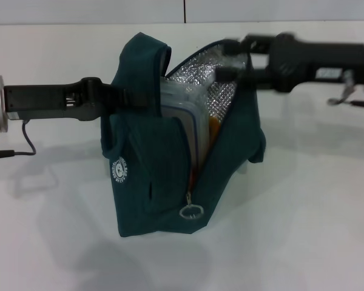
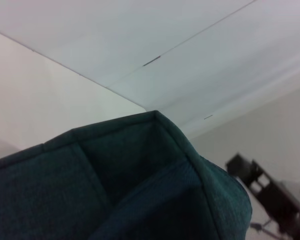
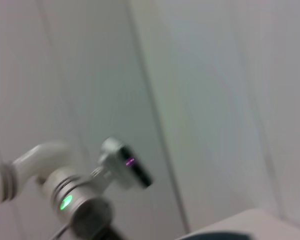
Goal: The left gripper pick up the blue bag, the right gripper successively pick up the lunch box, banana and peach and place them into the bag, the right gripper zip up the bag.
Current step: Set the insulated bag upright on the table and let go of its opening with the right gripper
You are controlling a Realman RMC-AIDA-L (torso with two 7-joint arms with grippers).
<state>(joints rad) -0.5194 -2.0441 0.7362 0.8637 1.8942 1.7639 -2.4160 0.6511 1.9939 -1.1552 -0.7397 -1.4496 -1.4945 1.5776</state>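
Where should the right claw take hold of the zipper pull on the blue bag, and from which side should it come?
Grip the metal ring of the zipper pull. It hangs free at the low front end of the blue bag, below the open mouth and facing the camera. The right claw is up at the mouth's far end, so it should probably come down from the robot's right, where the left claw is not in the way.

Left arm reaches in level from the left, its left gripper (image 1: 124,97) clamped on a handle of the blue bag (image 1: 151,176), holding it upright. Right arm stretches in from the right, blurred, and the right gripper (image 1: 227,57) sits at the bag's open top edge. Its fingers are too smeared to read. The left arm's silver wrist also shows in the right wrist view.
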